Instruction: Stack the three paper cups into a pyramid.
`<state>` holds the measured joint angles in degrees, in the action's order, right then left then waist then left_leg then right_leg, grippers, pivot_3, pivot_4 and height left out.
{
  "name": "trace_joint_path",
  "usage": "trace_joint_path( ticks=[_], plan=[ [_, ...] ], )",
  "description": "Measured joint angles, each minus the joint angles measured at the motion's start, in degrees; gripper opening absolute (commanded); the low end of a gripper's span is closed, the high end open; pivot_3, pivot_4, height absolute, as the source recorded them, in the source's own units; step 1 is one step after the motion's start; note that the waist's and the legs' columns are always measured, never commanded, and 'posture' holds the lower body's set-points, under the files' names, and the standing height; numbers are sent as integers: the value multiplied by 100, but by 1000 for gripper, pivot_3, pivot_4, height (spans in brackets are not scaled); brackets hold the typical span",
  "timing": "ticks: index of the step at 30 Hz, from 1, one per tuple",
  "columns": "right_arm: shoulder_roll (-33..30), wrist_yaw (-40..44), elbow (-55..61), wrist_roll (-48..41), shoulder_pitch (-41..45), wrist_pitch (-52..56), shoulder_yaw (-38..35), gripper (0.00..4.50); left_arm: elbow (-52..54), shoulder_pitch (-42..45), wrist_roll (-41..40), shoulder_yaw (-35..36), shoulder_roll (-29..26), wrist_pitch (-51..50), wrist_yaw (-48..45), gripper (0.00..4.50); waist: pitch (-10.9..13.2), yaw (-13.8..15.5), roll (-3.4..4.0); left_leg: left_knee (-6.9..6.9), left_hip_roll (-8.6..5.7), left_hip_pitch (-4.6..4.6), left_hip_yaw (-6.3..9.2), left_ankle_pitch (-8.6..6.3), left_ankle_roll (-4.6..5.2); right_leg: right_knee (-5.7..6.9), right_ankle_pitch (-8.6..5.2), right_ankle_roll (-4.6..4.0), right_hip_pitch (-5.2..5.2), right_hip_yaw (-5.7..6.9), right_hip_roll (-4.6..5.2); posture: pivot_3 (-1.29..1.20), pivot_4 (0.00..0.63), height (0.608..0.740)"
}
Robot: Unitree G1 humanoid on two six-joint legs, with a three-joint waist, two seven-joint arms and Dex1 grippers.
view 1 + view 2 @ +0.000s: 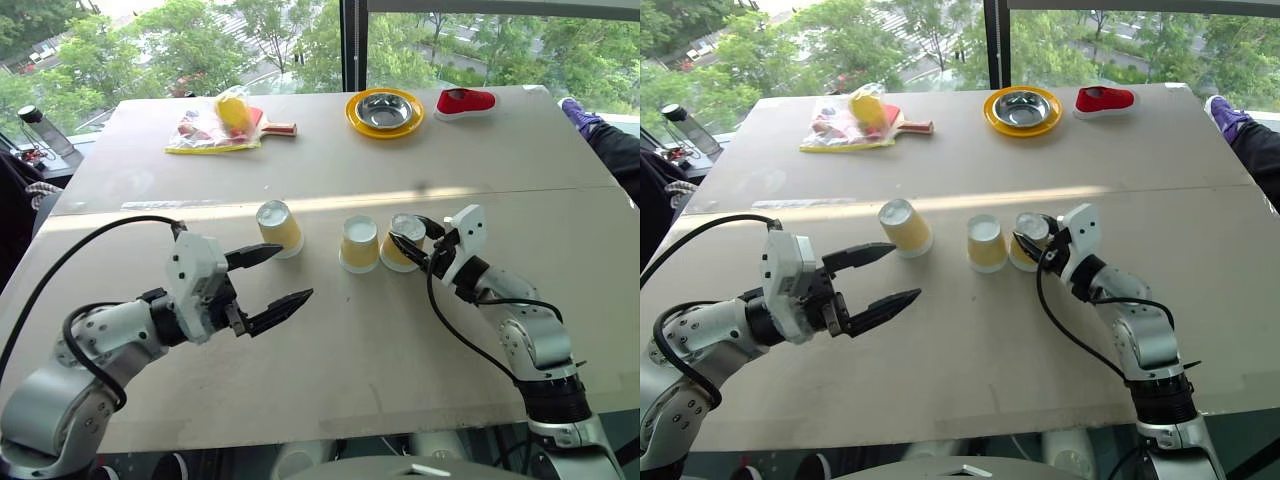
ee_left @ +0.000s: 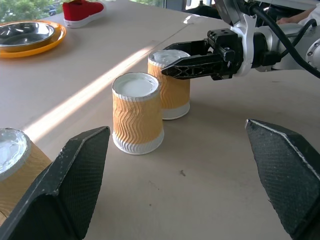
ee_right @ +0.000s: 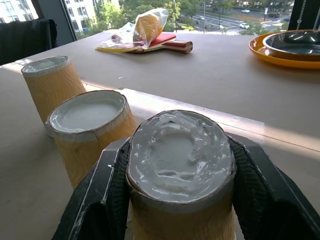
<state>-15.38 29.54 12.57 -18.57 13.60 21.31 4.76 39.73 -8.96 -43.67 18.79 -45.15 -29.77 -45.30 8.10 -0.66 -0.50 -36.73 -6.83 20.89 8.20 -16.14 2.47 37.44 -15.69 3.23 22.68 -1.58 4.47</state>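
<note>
Nearest, the left gripper (image 1: 270,279) hangs spread and empty while the right gripper (image 1: 413,241) pinches the right-hand cup (image 1: 402,241) beside the middle cup (image 1: 359,244); the third cup (image 1: 279,227) stands left, nothing stacked yet.

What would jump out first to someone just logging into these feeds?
Three upside-down paper cups in a row mid-table: the right gripper is shut on the right cup, which stands close beside the middle cup. The left cup stands apart, leaning, with the open left gripper hovering just in front of it. At the far edge lie a yellow plate with a steel bowl, a red shoe and a paddle.
</note>
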Motion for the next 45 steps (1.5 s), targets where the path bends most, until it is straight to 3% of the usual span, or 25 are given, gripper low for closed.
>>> trace_joint_path(
  ticks=[1,6,7,14,21,24,31,45],
  plan=[
    [-3,4,0,8,1,-1,3,2004,0,-1,13,0,0,12,-1,4500,0,0,0,0,0,-1,0,0,0,0,0,0,0,0,0,0,150,740],
    [-27,-4,-7,83,2,-50,-6,4315,-1,-11,79,-1,13,53,-5,4500,-2,0,-3,0,0,0,0,0,0,0,0,0,0,0,0,0,150,740],
    [-22,-5,-10,85,2,-73,-24,4443,-2,-15,87,-1,32,68,-9,4500,-2,0,-3,0,0,0,0,0,0,-1,0,0,-1,0,0,0,150,740],
    [0,35,-7,-84,9,-194,-261,4443,-13,-18,102,-2,191,190,-12,4500,-2,0,-3,-1,0,0,0,0,-1,-1,0,0,-1,0,0,0,150,740],
    [-597,574,1036,-1189,-464,339,-773,4443,-176,343,483,91,1020,818,628,4500,-3,35,-3,-2,0,1,4,-1,-1,-5,0,0,-6,3,1,0,150,740],
    [-1216,957,1567,-1646,-911,610,-994,4443,-614,441,1254,1,1558,1147,1365,4500,-7,74,-13,-3,-1,0,2,-2,0,-5,0,1,-9,2,3,0,150,740],
    [-1989,1738,2108,-2152,-1367,645,-1298,4443,-1717,712,2348,-817,2182,1463,2016,4500,-6,161,-40,-15,0,2,8,-3,2,-2,1,2,-18,13,1,0,150,740],
    [-2037,1626,2240,-2023,-1352,197,-1466,4443,-3697,1830,3149,-1277,2593,2414,2174,4500,-3,163,-54,-51,0,12,11,-9,4,16,2,4,-17,19,1,0,150,740]
  ],
)
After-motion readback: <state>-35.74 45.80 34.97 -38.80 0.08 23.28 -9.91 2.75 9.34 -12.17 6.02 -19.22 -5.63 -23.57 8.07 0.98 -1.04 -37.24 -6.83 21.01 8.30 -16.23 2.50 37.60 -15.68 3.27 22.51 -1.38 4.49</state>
